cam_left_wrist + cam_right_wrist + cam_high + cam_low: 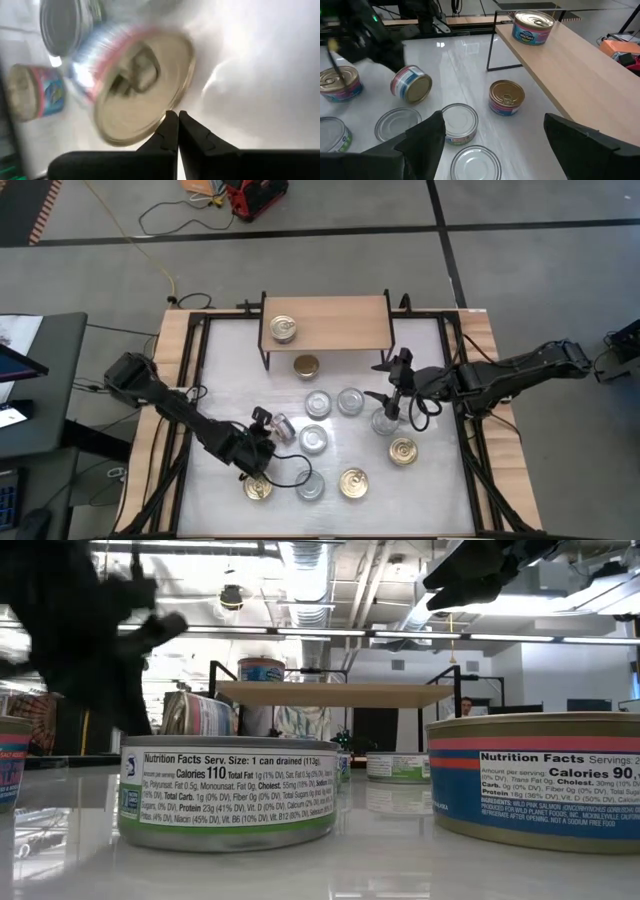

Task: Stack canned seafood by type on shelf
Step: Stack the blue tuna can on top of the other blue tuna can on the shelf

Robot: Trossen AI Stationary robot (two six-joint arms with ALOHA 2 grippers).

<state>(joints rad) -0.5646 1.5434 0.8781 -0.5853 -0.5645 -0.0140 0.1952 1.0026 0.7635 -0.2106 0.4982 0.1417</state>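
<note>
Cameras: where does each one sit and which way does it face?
High: overhead, straight down; both arms, shelf.
Low: table height, level; cans, shelf, arms above.
Left wrist: past its shut fingers at the tipped can.
Right wrist: past its open fingers toward the shelf.
Shared: tipped can, both wrist views.

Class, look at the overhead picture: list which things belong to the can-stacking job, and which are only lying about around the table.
Belongs to the job:
- shelf
- can on the shelf
- gold-topped can in front of the shelf
- tipped can by the left gripper
- right gripper, open

Just lying about:
- red device on the floor
- yellow cable
</note>
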